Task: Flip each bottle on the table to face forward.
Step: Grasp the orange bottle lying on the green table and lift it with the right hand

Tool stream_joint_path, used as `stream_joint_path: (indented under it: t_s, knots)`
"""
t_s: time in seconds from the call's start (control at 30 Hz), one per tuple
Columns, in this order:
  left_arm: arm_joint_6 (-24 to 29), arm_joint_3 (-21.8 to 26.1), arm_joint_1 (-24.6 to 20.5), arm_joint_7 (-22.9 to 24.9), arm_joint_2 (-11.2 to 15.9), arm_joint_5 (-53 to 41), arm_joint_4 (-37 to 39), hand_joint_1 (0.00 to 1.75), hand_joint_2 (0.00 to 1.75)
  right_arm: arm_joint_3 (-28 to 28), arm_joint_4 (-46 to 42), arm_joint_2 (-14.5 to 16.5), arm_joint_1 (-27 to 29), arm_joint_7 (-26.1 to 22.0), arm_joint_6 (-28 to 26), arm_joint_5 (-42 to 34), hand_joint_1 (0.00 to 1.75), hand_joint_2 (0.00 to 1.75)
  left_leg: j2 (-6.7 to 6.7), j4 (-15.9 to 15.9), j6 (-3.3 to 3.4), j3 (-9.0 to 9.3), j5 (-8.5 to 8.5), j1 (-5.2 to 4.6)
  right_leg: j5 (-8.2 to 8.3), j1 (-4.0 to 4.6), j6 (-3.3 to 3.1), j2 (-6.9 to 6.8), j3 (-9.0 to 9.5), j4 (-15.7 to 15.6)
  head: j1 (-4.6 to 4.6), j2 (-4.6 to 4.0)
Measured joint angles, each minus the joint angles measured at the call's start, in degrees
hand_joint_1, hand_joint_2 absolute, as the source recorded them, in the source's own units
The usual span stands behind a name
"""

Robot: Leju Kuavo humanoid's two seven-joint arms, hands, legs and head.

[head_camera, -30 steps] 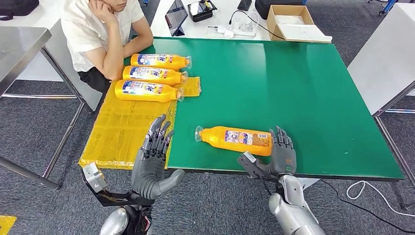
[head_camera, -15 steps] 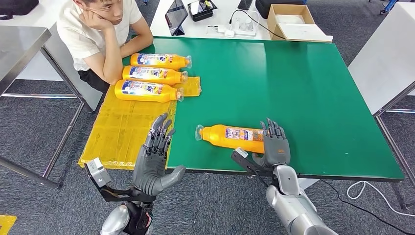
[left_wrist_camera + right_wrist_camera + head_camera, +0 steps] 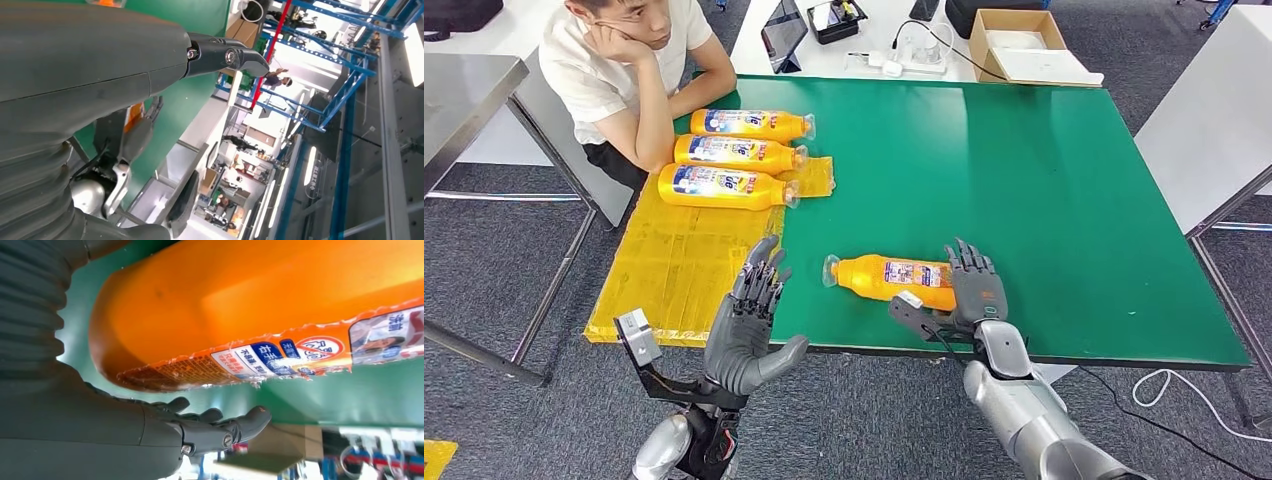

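An orange bottle (image 3: 886, 280) lies on its side on the green table (image 3: 1024, 180) near the front edge, its cap end pointing to my left and its back label up. My right hand (image 3: 977, 292) is at the bottle's base end with its fingers straight and spread, not yet touching it. In the right wrist view the bottle (image 3: 260, 305) lies between the thumb and the straight fingers (image 3: 225, 432), which are not closed on it. My left hand (image 3: 749, 325) stands upright and open, holding nothing, at the front edge by the yellow sheet (image 3: 674, 270). Three more orange bottles (image 3: 736, 152) lie in a row at the back left.
A person (image 3: 629, 70) sits at the table's back left corner, right beside the three bottles. A cardboard box (image 3: 1014, 45), a tablet (image 3: 784, 35) and cables lie on the white table behind. A white table stands to the right and a grey metal one to the left.
My right hand has shifted left and further onto the table, and the near bottle has stayed in about the same place. My left hand has moved slightly.
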Motion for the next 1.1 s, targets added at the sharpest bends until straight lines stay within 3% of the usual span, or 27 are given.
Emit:
stream_joint_path:
  t_s: [0.1, 0.23, 0.4, 0.6, 0.8, 0.9, 1.1]
  knots:
    - [-0.1, 0.0, -0.1, 0.7, 0.0, 0.4, 0.2, 0.00, 1.75, 0.2, 0.8, 0.2, -2.0, 1.5, 7.5, -0.7, 0.00, 1.75, 0.07, 0.0, -0.01, 0.18, -0.01, 0.01, 0.00, 0.00, -0.01, 0.03, 0.10, 0.0, 0.00, 0.00]
    - [-0.4, 0.1, -0.2, 1.3, 0.0, 0.6, 0.5, 0.00, 1.75, 0.3, 1.7, 0.4, -3.3, 2.4, 10.8, -1.1, 1.69, 1.75, 0.07, 0.0, -0.01, 0.30, -0.01, 0.01, 0.00, 0.01, -0.03, 0.03, 0.25, 0.0, 0.02, 0.00]
    - [-2.0, 0.1, -0.9, 2.2, 0.0, 1.8, 1.4, 0.00, 1.75, 0.8, 2.9, 0.6, -4.9, 3.5, 16.3, -2.4, 1.75, 1.75, 0.07, 0.0, -0.01, 0.52, -0.01, 0.01, 0.03, 0.01, -0.05, 0.03, 0.41, 0.0, 0.02, 0.00]
    - [-2.4, 0.1, -1.3, 2.5, 0.0, 1.9, 2.4, 0.00, 1.75, 1.2, 4.0, 0.7, -6.2, 4.3, 18.5, -2.9, 1.72, 1.75, 0.00, 0.0, 0.00, 0.65, 0.00, 0.01, 0.00, 0.00, -0.04, 0.01, 0.61, 0.0, 0.01, 0.00]
    - [-4.2, 0.1, -2.4, 3.2, 0.0, 2.4, 4.1, 0.00, 1.75, 2.0, 5.1, 0.7, -7.9, 6.7, 25.4, -4.4, 1.75, 1.75, 0.00, 0.0, 0.00, 0.78, -0.01, 0.01, -0.03, 0.01, -0.04, 0.01, 0.72, 0.0, 0.01, 0.00]
    - [-4.6, 0.1, -2.7, 3.3, 0.0, 2.7, 5.0, 0.00, 1.75, 1.8, 5.4, 0.6, -8.1, 3.1, 26.7, -7.7, 1.75, 1.75, 0.02, 0.0, -0.01, 0.83, -0.02, 0.01, -0.03, 0.01, -0.04, 0.02, 0.77, 0.0, 0.02, 0.00]
    - [-4.1, 0.2, -3.0, 3.8, 0.0, 4.1, 6.2, 0.00, 1.75, -1.0, 5.3, 0.3, -7.6, -9.4, 28.5, -17.7, 1.75, 1.75, 0.21, 0.0, -0.14, 1.06, -0.19, 0.02, -0.02, 0.02, -0.05, 0.22, 0.89, 0.0, 0.01, 0.00]
